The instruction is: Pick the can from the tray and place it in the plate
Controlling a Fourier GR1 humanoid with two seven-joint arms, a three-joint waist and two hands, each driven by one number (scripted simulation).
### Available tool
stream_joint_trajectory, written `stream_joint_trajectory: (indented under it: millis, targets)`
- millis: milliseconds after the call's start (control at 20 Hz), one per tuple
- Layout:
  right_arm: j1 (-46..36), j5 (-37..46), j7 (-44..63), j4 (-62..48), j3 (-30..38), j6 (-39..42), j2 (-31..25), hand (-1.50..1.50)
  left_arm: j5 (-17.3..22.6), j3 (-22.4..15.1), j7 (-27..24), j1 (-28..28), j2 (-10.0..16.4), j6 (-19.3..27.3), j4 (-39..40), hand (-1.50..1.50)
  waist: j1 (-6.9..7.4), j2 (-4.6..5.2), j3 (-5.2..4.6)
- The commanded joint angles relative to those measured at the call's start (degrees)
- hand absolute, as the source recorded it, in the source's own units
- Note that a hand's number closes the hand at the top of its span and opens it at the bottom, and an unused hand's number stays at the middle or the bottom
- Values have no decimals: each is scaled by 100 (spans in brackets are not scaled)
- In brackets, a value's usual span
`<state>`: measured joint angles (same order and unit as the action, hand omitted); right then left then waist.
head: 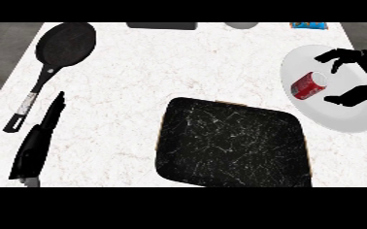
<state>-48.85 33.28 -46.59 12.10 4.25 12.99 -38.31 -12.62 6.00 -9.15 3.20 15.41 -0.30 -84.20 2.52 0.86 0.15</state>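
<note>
A red can with a silver top lies on its side on the white plate at the right edge. My right hand comes in from the right over the plate. Its fingers are spread above the can and its thumb below, and none of them closes on the can. The black marbled tray sits at centre front with nothing on it. My left hand rests at the lower left, fingers straight and pointing up the counter.
A black frying pan with a long handle lies at the far left, just above my left hand. A dark object, a grey round thing and a blue packet line the back edge. White counter shows between pan and plate.
</note>
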Motion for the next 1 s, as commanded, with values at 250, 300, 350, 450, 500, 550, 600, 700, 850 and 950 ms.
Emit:
stream_joint_trajectory:
  millis: [250,300,350,450,500,550,600,700,850,950]
  targets:
    - [-258,-785,-272,-456,875,405,-92,-150,-56,-69,156,42,-133,47,-210,0,9,5,9]
    - [-366,-970,-148,-507,1062,585,-233,-150,28,63,119,-23,-18,-31,-71,0,-20,2,5]
    - [-187,-1099,-233,-580,1200,505,-253,-150,-22,-6,270,-76,17,-56,-315,0,-24,3,11]
    - [-541,-1320,326,-693,1442,519,-367,-150,30,66,117,-87,42,-102,-79,0,32,29,7]
    - [-350,-1408,126,-732,1537,510,-423,-150,21,48,271,-241,19,-91,-63,0,32,58,15]
    - [-564,-1508,555,-812,1634,824,-739,-150,-94,-123,330,-175,-175,41,-189,0,-7,23,8]
    - [-539,-1620,628,-851,1764,514,-663,-150,-123,-57,180,-253,-115,86,-121,0,58,64,14]
    - [-222,-1809,368,-947,1945,1143,-1139,-150,-80,-32,123,-60,-54,13,-266,0,56,79,28]
    - [-162,-2137,407,-1030,2248,1833,-1390,-150,-6,-2,74,0,-56,-54,-200,0,47,87,35]
    - [-134,-2254,517,-1004,2359,1821,-1374,-150,69,35,146,-58,14,-162,-240,0,115,106,42]
